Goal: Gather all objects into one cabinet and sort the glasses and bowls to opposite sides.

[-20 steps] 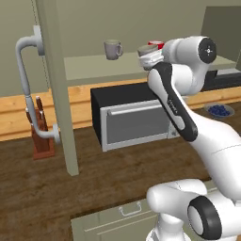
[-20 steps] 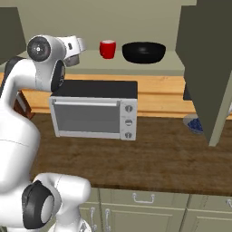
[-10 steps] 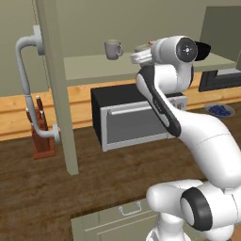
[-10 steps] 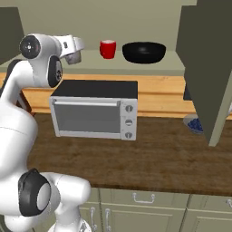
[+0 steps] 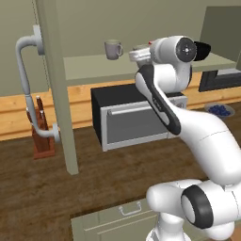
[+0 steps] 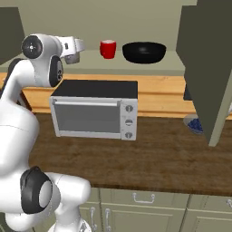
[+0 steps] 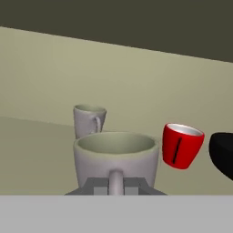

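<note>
The claw (image 7: 115,185), at the hand view's bottom centre, apparently grips a grey mug (image 7: 116,157); placing it beside the other mug (image 7: 89,120), upper left, seems next.

— Where do the base cameras sit?
— Behind the arm, left and right, looking forward and down; both share the toaster oven (image 5: 136,115) and the cabinet shelf (image 6: 136,67).
— And the hand camera?
— Level with that shelf, very near a grey mug (image 7: 116,157), facing the cabinet's back wall.
</note>
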